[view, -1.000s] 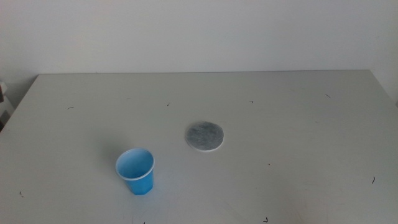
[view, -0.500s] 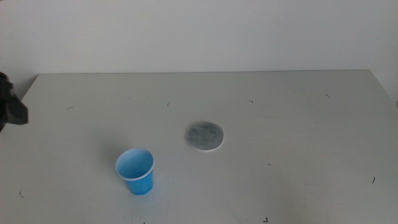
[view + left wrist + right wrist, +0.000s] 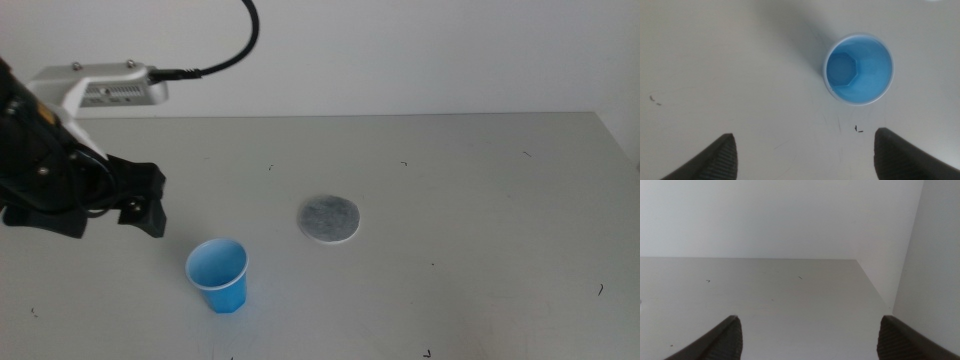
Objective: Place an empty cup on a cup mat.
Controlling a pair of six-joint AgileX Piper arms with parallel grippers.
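Cup (image 3: 218,275) upright, mouth upward

Cup (image 3: 218,275) smooth, maybe plastic; cup mat (image 3: 329,218) mottled, matt.

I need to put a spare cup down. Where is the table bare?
Bare: the table right of the cup mat, and the far strip behind it. Crowded: the near left, where the left gripper, jaws open, hovers beside the cup.

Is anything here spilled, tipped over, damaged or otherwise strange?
Nothing stands out. The cup stands upright and empty on the table, apart from the cup mat, which lies flat. The left gripper hovers open beside the cup; the right gripper waits open.
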